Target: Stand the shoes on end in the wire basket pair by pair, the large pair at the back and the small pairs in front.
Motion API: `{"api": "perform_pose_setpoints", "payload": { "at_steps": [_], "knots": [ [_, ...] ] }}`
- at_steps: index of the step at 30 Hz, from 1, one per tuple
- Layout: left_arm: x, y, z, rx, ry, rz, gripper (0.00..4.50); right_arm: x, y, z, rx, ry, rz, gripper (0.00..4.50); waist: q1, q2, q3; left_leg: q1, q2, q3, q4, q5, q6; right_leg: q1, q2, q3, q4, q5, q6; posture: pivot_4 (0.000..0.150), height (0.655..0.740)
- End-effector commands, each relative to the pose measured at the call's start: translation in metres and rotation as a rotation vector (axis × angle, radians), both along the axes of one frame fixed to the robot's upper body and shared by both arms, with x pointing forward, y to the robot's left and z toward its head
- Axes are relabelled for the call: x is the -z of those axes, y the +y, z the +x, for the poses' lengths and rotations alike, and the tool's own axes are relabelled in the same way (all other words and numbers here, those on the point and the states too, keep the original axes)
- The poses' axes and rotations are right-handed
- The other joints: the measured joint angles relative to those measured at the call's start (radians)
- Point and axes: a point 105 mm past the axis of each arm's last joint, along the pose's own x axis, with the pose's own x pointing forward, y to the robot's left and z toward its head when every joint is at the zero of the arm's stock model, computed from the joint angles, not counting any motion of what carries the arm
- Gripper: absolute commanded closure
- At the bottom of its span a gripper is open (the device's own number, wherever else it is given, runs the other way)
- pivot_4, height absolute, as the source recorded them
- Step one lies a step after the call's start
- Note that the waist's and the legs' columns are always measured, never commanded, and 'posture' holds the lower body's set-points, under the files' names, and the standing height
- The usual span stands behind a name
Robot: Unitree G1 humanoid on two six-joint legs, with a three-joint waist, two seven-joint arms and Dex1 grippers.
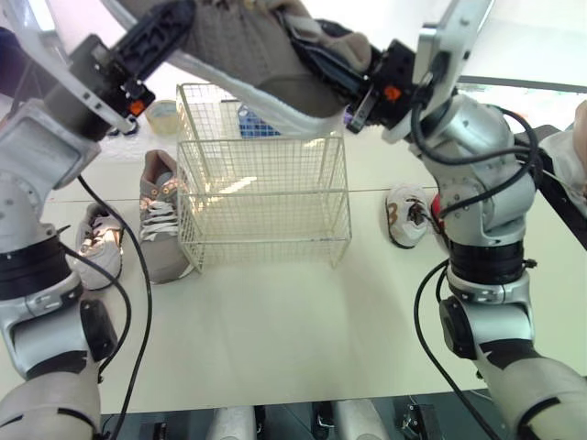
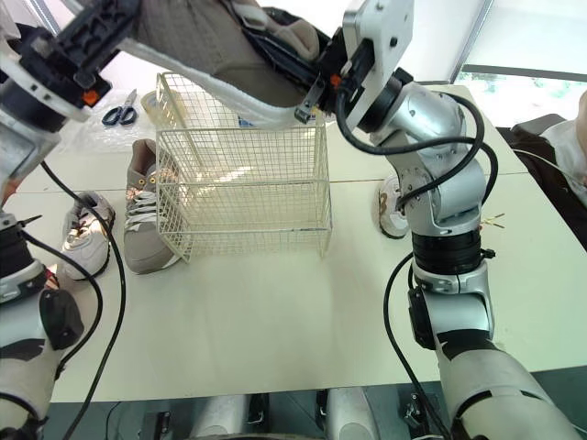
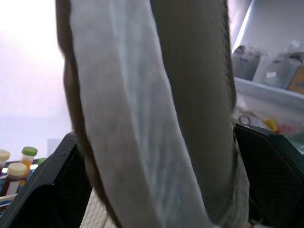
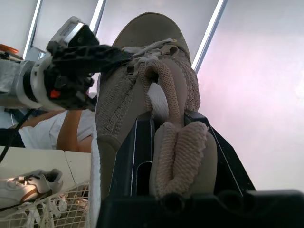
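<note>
Both arms are up high with the big tan shoe (image 1: 266,55) slung between them, right over the wire basket (image 1: 266,197). The left pincer (image 1: 170,32) is closing across the toe end, sole and all. The right pincer (image 1: 321,62) is pinched on the padded heel collar.

The shoe looks light, with a soft knit upper that squashes and a stiff white sole. I'd trust the sole grip more than the spongy collar, which could slip. Both forearms angle inward with the wrists cocked toward each other. Its matching shoe (image 1: 160,225) lies on the table (image 1: 275,321), just left of the basket.
</note>
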Motion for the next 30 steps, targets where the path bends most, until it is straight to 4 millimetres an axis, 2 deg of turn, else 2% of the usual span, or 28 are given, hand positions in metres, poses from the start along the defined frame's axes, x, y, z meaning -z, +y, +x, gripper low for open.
{"api": "perform_pose_setpoints", "payload": {
  "at_steps": [1, 7, 9, 12, 15, 16, 18, 20, 21, 22, 24, 26, 28, 30],
  "knots": [
    [-0.013, 0.01, -0.004, -0.02, -0.046, -0.052, 0.55, -0.016, 0.0, -0.017, -0.012, -0.098, 0.016, 4.09, 0.0, 0.0, 0.0, 0.0, 0.0, 0.0, 0.0, 0.0, 0.0, 0.0, 0.0, 0.0, 0.0, 0.0, 0.0, 0.15, 0.74],
    [-0.01, 0.01, -0.007, 0.01, -0.042, -0.083, 3.04, -0.013, -0.001, -0.015, 0.0, -0.087, 0.008, 4.09, 0.0, 0.0, 0.0, 0.0, 0.0, 0.0, 0.0, 0.0, 0.0, 0.0, 0.0, 0.0, 0.0, 0.0, 0.0, 0.15, 0.74],
    [-0.009, 0.011, -0.007, 0.009, -0.035, -0.11, 3.47, -0.013, -0.002, -0.014, 0.005, -0.079, 0.021, 4.09, 0.001, 0.0, 0.0, 0.0, 0.0, 0.0, 0.0, 0.0, 0.0, 0.0, 0.0, 0.0, 0.0, 0.0, 0.0, 0.15, 0.74],
    [-0.006, 0.011, -0.005, -0.011, -0.014, -0.15, 3.49, -0.015, -0.004, -0.012, 0.02, -0.067, 0.048, 4.09, 0.001, 0.0, 0.0, 0.0, 0.0, 0.0, 0.0, 0.0, 0.0, 0.0, 0.0, 0.0, 0.0, 0.0, 0.0, 0.15, 0.74],
    [-0.004, 0.014, -0.007, -0.012, 0.001, -0.25, 3.49, -0.02, -0.02, -0.004, 0.031, 0.041, 0.187, 2.72, 0.002, 0.0, 0.0, 0.0, 0.0, 0.0, 0.0, 0.0, 0.0, 0.0, -0.001, 0.0, 0.0, 0.0, 0.0, 0.15, 0.74],
    [-0.003, 0.019, -0.009, -0.024, -0.002, -0.34, 3.49, -0.025, -0.046, 0.008, 0.062, 0.151, 0.357, 2.27, 0.003, 0.0, 0.0, 0.0, 0.0, 0.0, 0.0, 0.0, -0.001, 0.0, -0.001, 0.0, 0.0, 0.0, 0.0, 0.15, 0.74],
    [0.0, 0.029, -0.012, -0.051, -0.004, -0.465, 3.49, -0.023, -0.08, 0.021, 0.099, 0.302, 0.579, 1.28, 0.007, -0.001, 0.0, 0.0, 0.0, -0.001, 0.001, 0.001, -0.002, 0.001, -0.001, 0.0, 0.0, 0.0, 0.0, 0.15, 0.74],
    [0.003, 0.036, -0.015, -0.086, -0.016, -0.557, 3.49, -0.014, -0.1, 0.026, 0.045, 0.457, 0.759, 0.24, 0.007, -0.001, -0.001, 0.0, 0.0, -0.001, 0.002, 0.001, -0.002, 0.002, -0.002, 0.0, 0.0, 0.0, 0.0, 0.15, 0.74],
    [0.003, 0.039, -0.016, -0.103, -0.029, -0.614, 3.49, -0.003, -0.106, 0.023, -0.036, 0.555, 0.872, 0.04, 0.008, -0.001, -0.001, 0.0, 0.0, -0.001, 0.001, 0.001, -0.002, 0.002, -0.002, 0.0, 0.0, 0.0, 0.0, 0.15, 0.74],
    [0.004, 0.041, -0.017, -0.113, -0.037, -0.651, 3.49, 0.004, -0.109, 0.021, -0.094, 0.622, 0.942, 0.04, 0.01, -0.001, -0.001, 0.0, 0.0, -0.001, 0.001, 0.001, -0.002, 0.002, -0.002, 0.0, 0.0, 0.0, 0.0, 0.15, 0.74],
    [0.005, 0.038, -0.015, -0.107, -0.038, -0.707, 3.49, 0.026, -0.095, 0.01, -0.215, 0.756, 0.98, 0.04, 0.016, -0.002, -0.001, 0.0, 0.0, -0.002, 0.001, 0.0, 0.001, 0.003, -0.001, 0.0, -0.001, 0.0, 0.0, 0.15, 0.74],
    [0.004, 0.035, -0.012, -0.085, -0.033, -0.751, 3.49, 0.044, -0.072, -0.001, -0.297, 0.846, 0.922, 0.04, 0.013, -0.001, 0.0, 0.001, 0.0, 0.0, 0.0, -0.002, 0.004, 0.002, 0.0, 0.001, -0.001, 0.0, 0.0, 0.15, 0.74],
    [0.001, 0.035, -0.009, -0.07, -0.033, -0.797, 3.49, 0.054, -0.058, -0.008, -0.309, 0.878, 0.861, 0.04, 0.014, -0.001, 0.0, 0.001, -0.001, 0.0, 0.0, -0.002, 0.004, 0.002, 0.002, 0.002, 0.0, 0.0, -0.001, 0.15, 0.74],
    [-0.001, 0.035, -0.004, -0.068, -0.031, -0.839, 3.49, 0.056, -0.04, -0.014, -0.338, 0.886, 0.823, 0.04, 0.017, -0.001, -0.001, 0.001, -0.001, -0.001, 0.001, -0.002, 0.004, 0.001, 0.003, 0.002, 0.0, 0.0, -0.001, 0.15, 0.74]
  ]
}}
